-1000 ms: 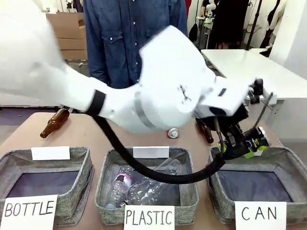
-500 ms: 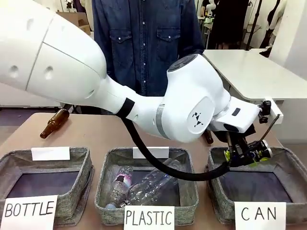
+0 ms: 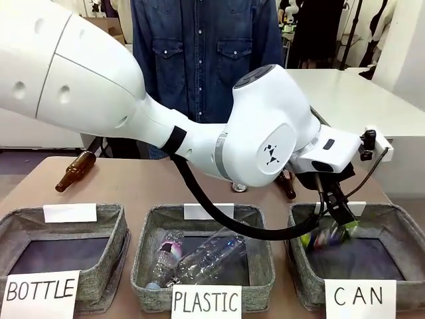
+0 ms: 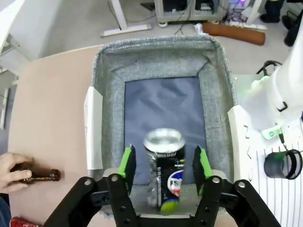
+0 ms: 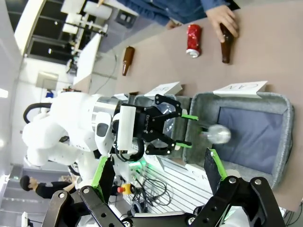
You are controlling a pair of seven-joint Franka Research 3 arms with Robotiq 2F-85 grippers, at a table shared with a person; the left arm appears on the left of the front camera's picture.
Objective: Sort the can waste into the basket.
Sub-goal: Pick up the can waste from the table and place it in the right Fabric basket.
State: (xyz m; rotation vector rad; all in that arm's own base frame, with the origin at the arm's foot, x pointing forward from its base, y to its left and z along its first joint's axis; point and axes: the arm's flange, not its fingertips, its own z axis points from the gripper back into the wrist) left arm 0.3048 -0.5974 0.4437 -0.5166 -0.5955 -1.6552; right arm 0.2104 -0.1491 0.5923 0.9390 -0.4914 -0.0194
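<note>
The left gripper (image 4: 164, 155) hangs over the CAN basket (image 4: 111, 109) at the table's near right corner. Its jaws are released, and the black can (image 4: 168, 177) sits loose and blurred between the pads. The right gripper (image 5: 158, 158) gapes empty. The red can (image 5: 194, 40) lies near the table's far edge.

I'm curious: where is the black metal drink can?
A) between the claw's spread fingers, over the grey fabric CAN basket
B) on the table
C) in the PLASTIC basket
A: the black metal can is between the left claw's open pads, above the grey fabric basket.
</note>
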